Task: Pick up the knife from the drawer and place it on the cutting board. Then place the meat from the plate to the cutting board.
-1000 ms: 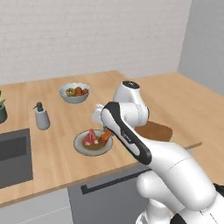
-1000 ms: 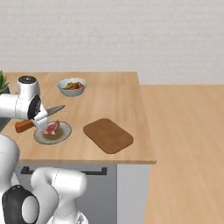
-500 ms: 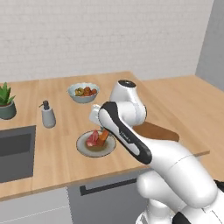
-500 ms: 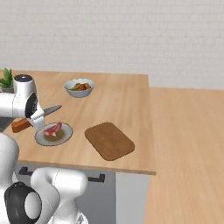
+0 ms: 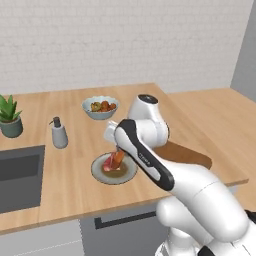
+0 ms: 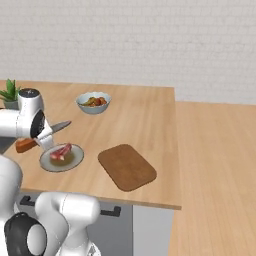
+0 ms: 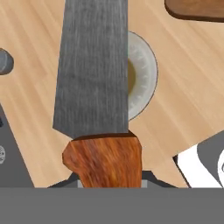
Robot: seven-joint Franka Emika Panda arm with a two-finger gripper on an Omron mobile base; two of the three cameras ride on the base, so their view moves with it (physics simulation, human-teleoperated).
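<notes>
One round grey plate (image 6: 61, 160) on the wooden counter (image 6: 142, 115) carries a single small red piece of meat (image 6: 60, 152), while one deeper grey bowl (image 6: 93, 102) behind it holds colourful food. The two-finger gripper (image 6: 40, 141) is clamped on the orange-brown handle of one small grey-bladed knife (image 6: 42, 136), held in the air above the plate, its long axis roughly level, blade pointing toward the bowl side. One brown wooden cutting board (image 6: 126, 166) lies bare to the plate's right, near it but apart.
</notes>
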